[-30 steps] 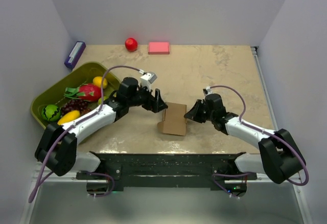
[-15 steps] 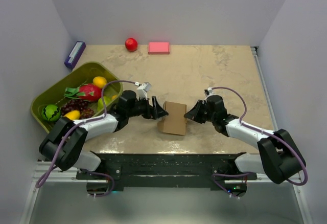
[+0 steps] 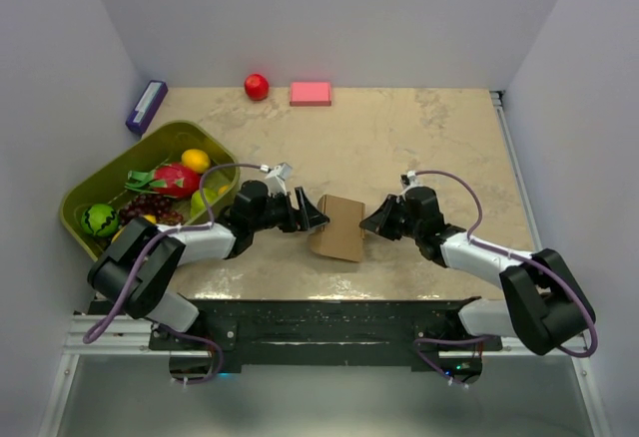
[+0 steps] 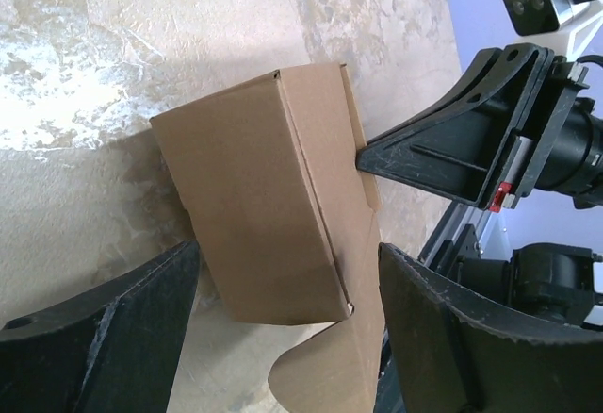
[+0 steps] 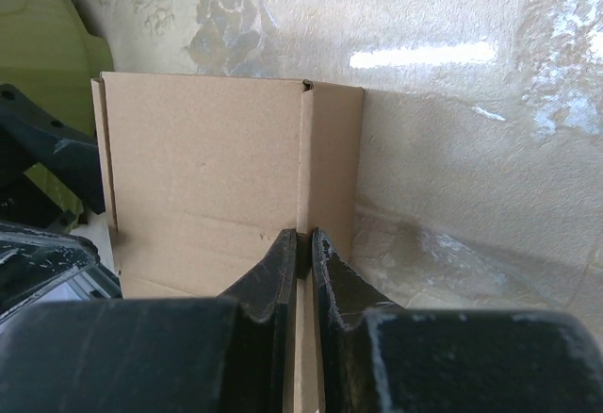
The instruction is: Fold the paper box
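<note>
The paper box (image 3: 339,229) is a plain brown carton, partly folded, at the table's near middle. My right gripper (image 3: 367,220) is shut on the box's right wall; in the right wrist view its fingertips (image 5: 283,253) pinch a thin cardboard edge of the box (image 5: 207,177). My left gripper (image 3: 315,215) is open at the box's left side. In the left wrist view the box (image 4: 254,187) sits between its spread fingers (image 4: 104,338), with a rounded flap hanging at the bottom.
A green bin (image 3: 84,196) of toy fruit stands at the left. A red ball (image 3: 257,86) and a pink block (image 3: 311,93) lie at the back. A purple box (image 3: 146,106) lies at the back left.
My left arm has lowered and come closer to the box's left side, its fingers around the box's end. The right gripper and the box have barely moved.
</note>
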`<action>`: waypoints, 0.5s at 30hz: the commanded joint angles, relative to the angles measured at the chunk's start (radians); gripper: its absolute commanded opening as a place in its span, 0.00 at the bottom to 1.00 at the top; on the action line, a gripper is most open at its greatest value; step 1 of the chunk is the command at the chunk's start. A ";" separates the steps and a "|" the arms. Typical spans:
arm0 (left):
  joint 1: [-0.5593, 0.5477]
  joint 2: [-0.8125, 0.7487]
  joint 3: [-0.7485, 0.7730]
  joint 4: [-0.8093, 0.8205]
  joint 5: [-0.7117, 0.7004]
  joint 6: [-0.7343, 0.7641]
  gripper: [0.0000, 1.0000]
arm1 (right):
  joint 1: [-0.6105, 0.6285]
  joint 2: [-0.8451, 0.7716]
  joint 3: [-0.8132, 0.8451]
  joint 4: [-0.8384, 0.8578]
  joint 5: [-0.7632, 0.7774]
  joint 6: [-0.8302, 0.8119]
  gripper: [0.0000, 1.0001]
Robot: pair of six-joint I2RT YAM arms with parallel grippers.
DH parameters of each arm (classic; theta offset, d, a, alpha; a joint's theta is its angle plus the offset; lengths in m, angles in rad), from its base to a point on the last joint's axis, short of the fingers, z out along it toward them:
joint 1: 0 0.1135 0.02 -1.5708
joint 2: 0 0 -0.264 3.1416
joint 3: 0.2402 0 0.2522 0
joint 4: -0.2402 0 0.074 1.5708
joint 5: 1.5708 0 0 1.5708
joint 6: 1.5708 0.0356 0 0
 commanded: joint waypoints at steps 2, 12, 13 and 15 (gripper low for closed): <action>-0.003 0.036 -0.012 0.123 0.007 -0.054 0.80 | -0.002 0.043 -0.040 -0.104 0.032 -0.026 0.00; -0.052 0.128 0.009 0.225 0.033 -0.103 0.74 | -0.002 0.036 -0.038 -0.106 0.030 -0.030 0.00; -0.055 0.134 0.011 0.232 0.033 -0.109 0.72 | -0.004 0.036 -0.040 -0.107 0.030 -0.031 0.00; -0.058 0.140 0.017 0.245 0.033 -0.112 0.69 | -0.002 0.031 -0.038 -0.107 0.029 -0.040 0.00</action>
